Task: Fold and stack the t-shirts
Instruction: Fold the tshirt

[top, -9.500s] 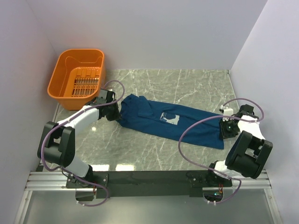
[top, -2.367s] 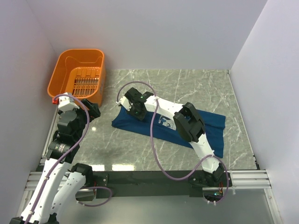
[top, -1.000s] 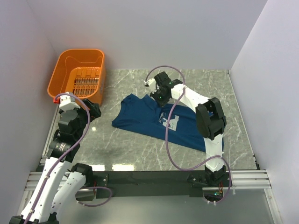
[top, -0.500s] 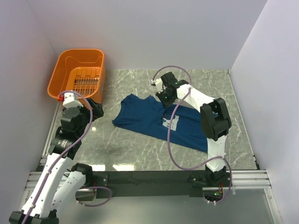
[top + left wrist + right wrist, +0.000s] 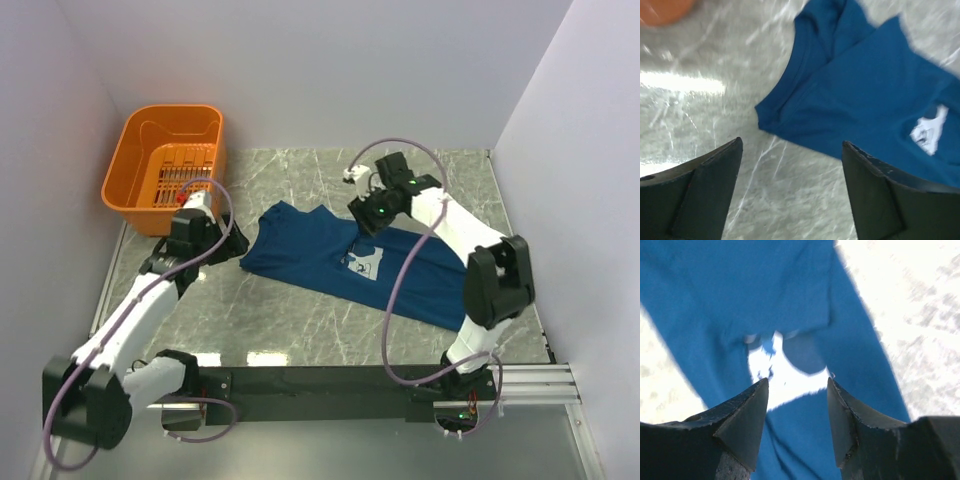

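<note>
The dark blue t-shirt [image 5: 320, 250] lies spread on the marble table, its pale chest print [image 5: 365, 262] facing up. My right gripper [image 5: 364, 216] hovers over the shirt's far edge, just above the print. In the right wrist view its jaws [image 5: 797, 381] stand open over the print [image 5: 785, 371], with nothing between them. My left gripper [image 5: 230, 244] is at the shirt's left end. In the left wrist view it [image 5: 791, 143] is open over bare marble, with the shirt's collar end [image 5: 805, 95] just ahead.
An orange basket [image 5: 165, 165] stands at the back left corner, close behind the left arm. White walls close in the table on the left, back and right. The right arm's cable [image 5: 400, 290] loops over the shirt's right half.
The right gripper has opened, let go of the shirt and drifted left. The left gripper has risen a little at the shirt's left end.
</note>
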You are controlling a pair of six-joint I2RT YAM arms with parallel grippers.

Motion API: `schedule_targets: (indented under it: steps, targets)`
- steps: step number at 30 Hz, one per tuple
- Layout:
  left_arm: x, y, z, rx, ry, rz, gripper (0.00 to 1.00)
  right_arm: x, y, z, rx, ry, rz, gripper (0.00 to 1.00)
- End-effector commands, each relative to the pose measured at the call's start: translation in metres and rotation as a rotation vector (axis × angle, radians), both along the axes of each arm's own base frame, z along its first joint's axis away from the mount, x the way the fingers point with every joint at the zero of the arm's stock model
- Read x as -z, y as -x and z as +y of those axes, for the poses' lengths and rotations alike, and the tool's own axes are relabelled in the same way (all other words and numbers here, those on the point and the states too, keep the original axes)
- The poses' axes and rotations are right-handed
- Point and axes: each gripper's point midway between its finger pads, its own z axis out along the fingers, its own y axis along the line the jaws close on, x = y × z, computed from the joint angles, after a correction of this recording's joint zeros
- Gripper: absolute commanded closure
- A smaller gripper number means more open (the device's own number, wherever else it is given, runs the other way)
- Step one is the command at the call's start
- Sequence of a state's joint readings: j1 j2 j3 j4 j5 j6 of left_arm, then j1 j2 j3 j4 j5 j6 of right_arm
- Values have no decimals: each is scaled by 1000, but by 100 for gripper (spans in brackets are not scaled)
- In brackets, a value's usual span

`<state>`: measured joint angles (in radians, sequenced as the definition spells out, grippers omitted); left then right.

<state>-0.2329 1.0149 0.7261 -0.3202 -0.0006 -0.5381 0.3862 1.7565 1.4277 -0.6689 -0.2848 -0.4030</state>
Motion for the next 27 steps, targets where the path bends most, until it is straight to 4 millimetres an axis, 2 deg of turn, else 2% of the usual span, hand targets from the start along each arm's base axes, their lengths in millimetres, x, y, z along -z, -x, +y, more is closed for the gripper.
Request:
schedule_targets:
  steps: [1,2,3,4,5,6,7,9,10,12,14,15,16,18,19,22,24,25,26,27]
  targets:
    - [-3,-11,-9,56,1,21,16,-24,36,-10,-179,-67,-23,43]
    - [10,-12,-13,72,-5,66,17,-24,43,-14,-198,-71,-21,43]
    - [9,-17,-14,80,-8,72,19,-13,59,-24,-212,-77,26,43]
    - [21,-19,-16,99,-23,111,23,-20,65,-31,-233,-72,-8,43]
    - [24,-21,-18,115,-23,125,25,-11,76,-40,-231,-62,15,43]
    - [22,-25,-22,131,-20,128,26,-10,81,-52,-215,-65,23,43]
    - [31,-27,-23,146,-28,156,28,-16,87,-61,-227,-61,-11,43]
    - [29,-33,-29,174,-26,156,28,-11,105,-77,-216,-65,26,43]
    - [36,-34,-29,185,-37,176,29,-14,107,-93,-196,-51,9,43]
    - [34,-41,-33,204,-55,174,29,-9,118,-112,-156,-23,29,43]
    - [45,-45,-38,221,-78,210,29,-1,118,-137,-57,-10,34,43]
    - [43,-49,-40,225,-87,215,30,-1,109,-144,-18,-6,1,43]
    - [51,-51,-44,233,-107,234,30,0,105,-157,45,-7,2,43]
    - [47,-57,-51,249,-123,220,32,2,94,-165,105,-20,7,43]
    - [51,-58,-54,253,-135,232,32,2,89,-167,121,-32,8,43]
    - [53,-64,-53,237,-156,243,34,4,73,-175,165,-46,3,43]
    - [45,-74,-56,233,-149,221,35,4,60,-183,198,-51,-10,43]
    - [49,-80,-59,232,-147,228,35,0,51,-187,216,-52,-28,43]
    - [35,-94,-65,233,-134,192,36,-2,44,-195,245,-60,-35,43]
    - [33,-102,-67,224,-123,187,38,2,39,-199,280,-77,-9,43]
